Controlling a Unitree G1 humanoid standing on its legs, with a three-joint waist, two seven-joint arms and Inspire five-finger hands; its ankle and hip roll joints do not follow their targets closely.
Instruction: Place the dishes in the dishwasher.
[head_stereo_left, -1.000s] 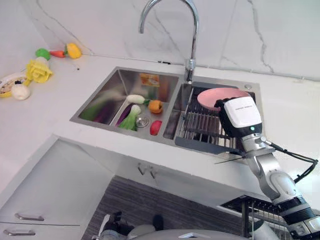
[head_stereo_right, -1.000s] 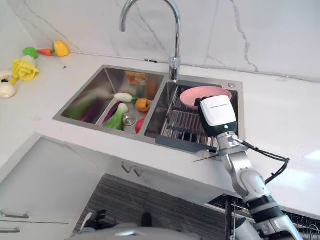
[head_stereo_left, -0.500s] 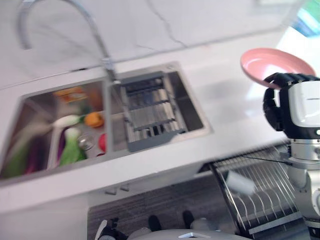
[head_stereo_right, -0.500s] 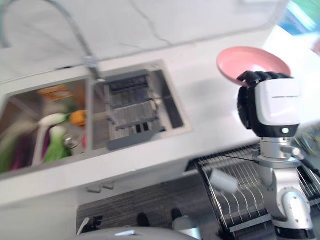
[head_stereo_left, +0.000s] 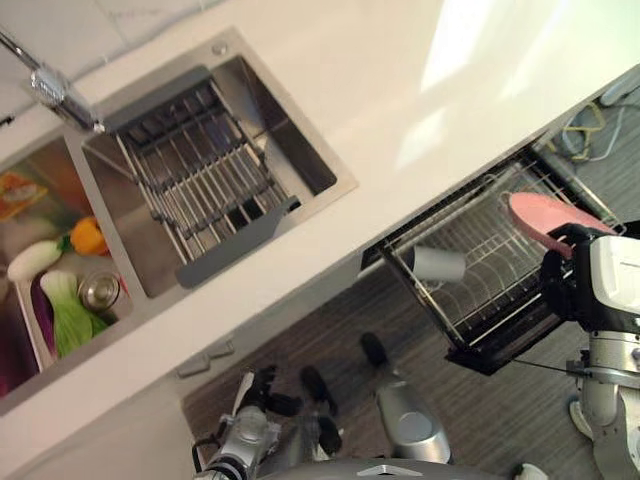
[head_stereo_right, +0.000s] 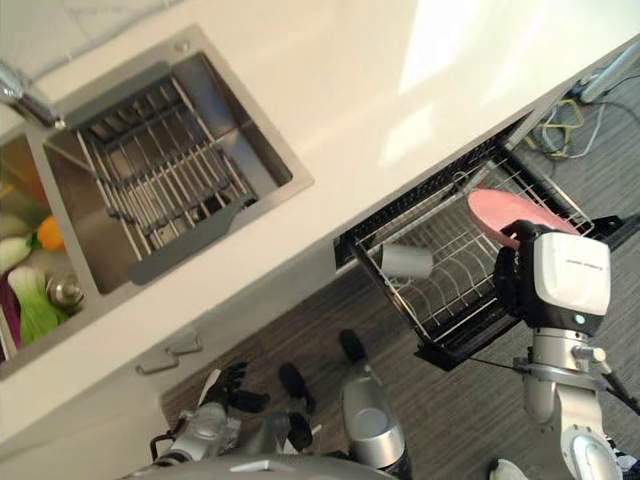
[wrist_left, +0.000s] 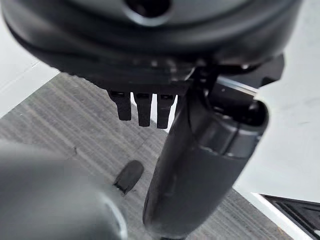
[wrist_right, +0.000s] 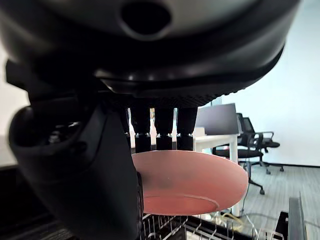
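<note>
Pink plate (head_stereo_right: 510, 215) — pinched in right hand (head_stereo_right: 520, 280).

Pink plate (head_stereo_left: 548, 219) pinched in dark right hand (head_stereo_left: 565, 285). White cup (head_stereo_left: 439, 264) on silver-wire dishwasher rack (head_stereo_left: 470, 300). White counter (head_stereo_left: 330, 90), steel-grey sink (head_stereo_left: 300, 160). Orange and green vegetables (head_stereo_left: 70, 290) in basin. Grey striped floor (head_stereo_left: 480, 420).
</note>
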